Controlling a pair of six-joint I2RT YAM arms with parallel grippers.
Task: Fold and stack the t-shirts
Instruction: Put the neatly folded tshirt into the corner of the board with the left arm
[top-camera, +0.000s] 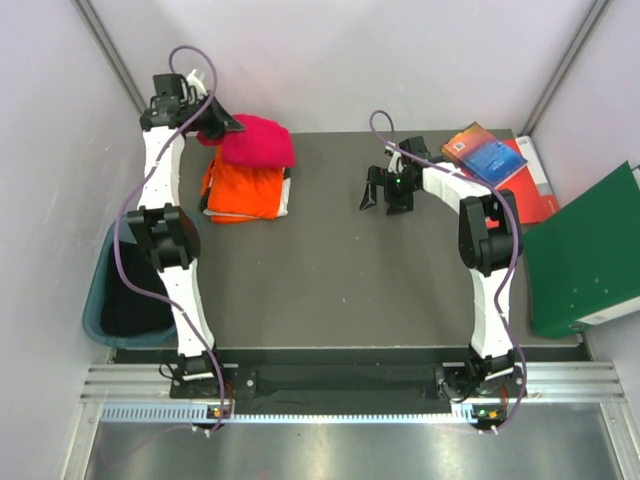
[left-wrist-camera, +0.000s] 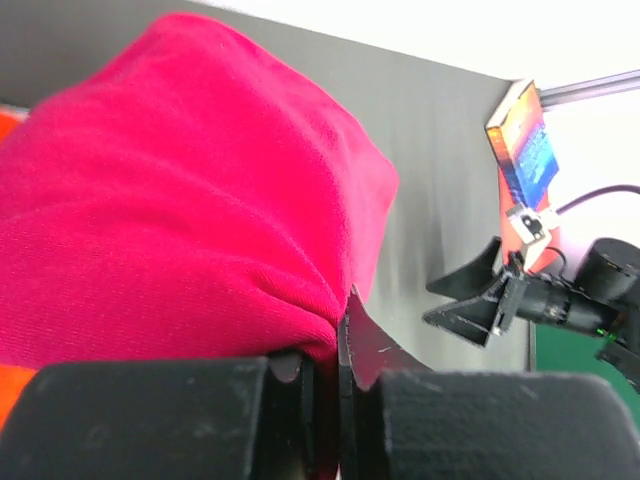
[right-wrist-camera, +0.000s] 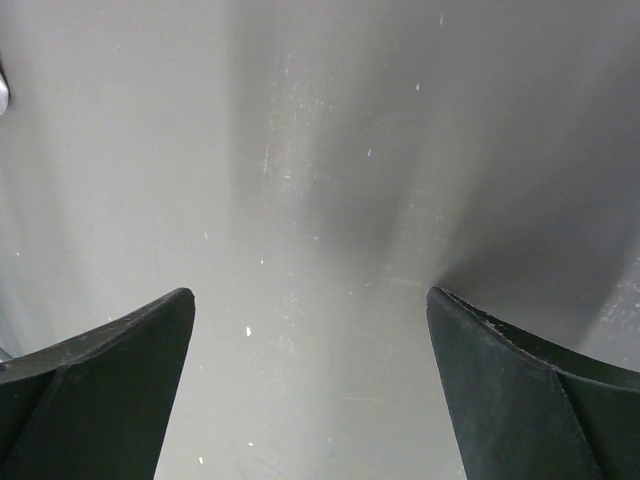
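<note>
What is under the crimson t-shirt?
The orange t-shirt lies under the crimson t-shirt; its near part shows, its far part is covered, and whether they touch cannot be told.

left arm (top-camera: 165, 170): white links are joined by bulky black joint housings.
right arm (top-camera: 487, 300): the same white links and black joints are seen.
cables (top-camera: 125, 225): a purple cable is looped along each arm.
bases (top-camera: 195, 378): black mounts are fitted.
left gripper (left-wrist-camera: 340, 335): matte black, lightly scuffed fingers (left-wrist-camera: 385, 355) are shown.
right gripper (right-wrist-camera: 310, 300): black wedge-shaped fingers (right-wrist-camera: 110, 380) are tapered to points.
wrist light (top-camera: 400, 183): a small green dot is lit.
</note>
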